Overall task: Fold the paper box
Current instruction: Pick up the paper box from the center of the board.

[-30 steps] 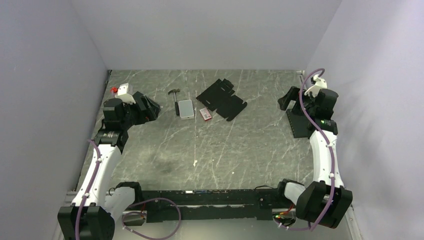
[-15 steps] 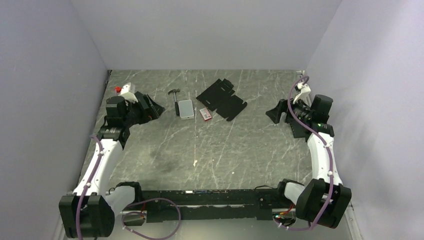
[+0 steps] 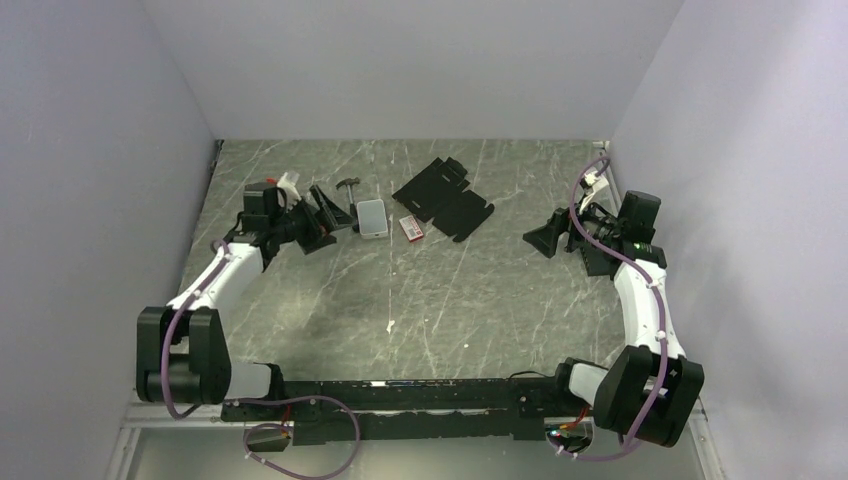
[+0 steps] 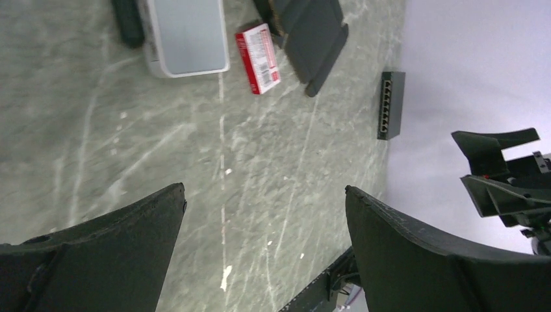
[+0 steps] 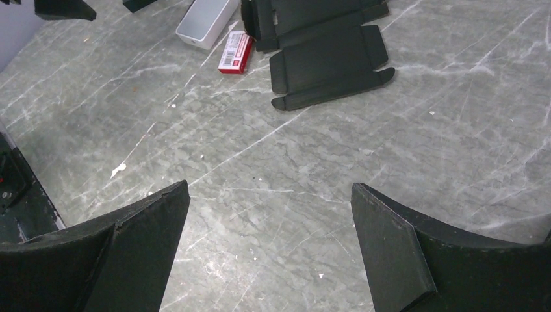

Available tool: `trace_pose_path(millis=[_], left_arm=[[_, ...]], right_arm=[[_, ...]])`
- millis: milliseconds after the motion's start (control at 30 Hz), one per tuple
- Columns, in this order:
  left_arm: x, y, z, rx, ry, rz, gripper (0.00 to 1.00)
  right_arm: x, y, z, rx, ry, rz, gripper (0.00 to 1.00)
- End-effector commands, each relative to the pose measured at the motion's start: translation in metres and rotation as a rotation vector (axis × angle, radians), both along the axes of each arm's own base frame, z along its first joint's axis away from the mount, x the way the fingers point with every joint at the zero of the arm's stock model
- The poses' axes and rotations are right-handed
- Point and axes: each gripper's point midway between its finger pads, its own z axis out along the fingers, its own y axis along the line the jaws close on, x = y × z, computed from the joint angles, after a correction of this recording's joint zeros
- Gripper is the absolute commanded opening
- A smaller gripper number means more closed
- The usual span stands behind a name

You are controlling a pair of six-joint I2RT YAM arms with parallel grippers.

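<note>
Paper box (image 3: 443,200), matte black thin die-cut cardboard with creased panels and side flaps: lies flat and unfolded on the grey veined tabletop (image 3: 450,300), toward the far middle, touched by neither arm.

Just left of the box: small red rectangular carton (image 3: 411,228), then a silver-grey rectangular case (image 3: 371,217), with a small dark hammer (image 3: 349,188) along the case's left edge; touching or only beside it, cannot tell.

Left gripper (image 3: 335,220): hovers low over the left part of the table, points toward the case, near it but apart. Black fingers spread wide, nothing between them.

Right gripper (image 3: 540,235): hangs over the right side, well apart from the box, points toward the table's middle. Fingers likewise spread wide, only bare tabletop between them in the wrist view.
</note>
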Motion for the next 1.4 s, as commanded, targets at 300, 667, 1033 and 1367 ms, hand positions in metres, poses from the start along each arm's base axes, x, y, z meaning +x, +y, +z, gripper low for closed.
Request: trace_pose_path(millis=[300, 667, 1033, 1367], left_arm=[[0.066, -0.051, 0.017, 0.068, -0.062, -0.012, 0.95], [0.140, -0.109, -0.016, 0.041, -0.042, -0.084, 0.76], [0.153, -0.132, -0.068, 0.215, 0.073, -0.001, 0.65], [0.165, -0.141, -0.090, 0.217, 0.119, 0.031, 0.50]], right_arm=[[-0.003, 0.006, 0.007, -0.010, -0.059, 0.078, 1.00], [-0.008, 0.009, 0.011, -0.010, -0.083, 0.106, 1.00], [-0.009, 0.015, 0.012, -0.010, -0.086, 0.126, 1.00], [-0.010, 0.017, 0.013, -0.009, -0.091, 0.135, 1.00]])
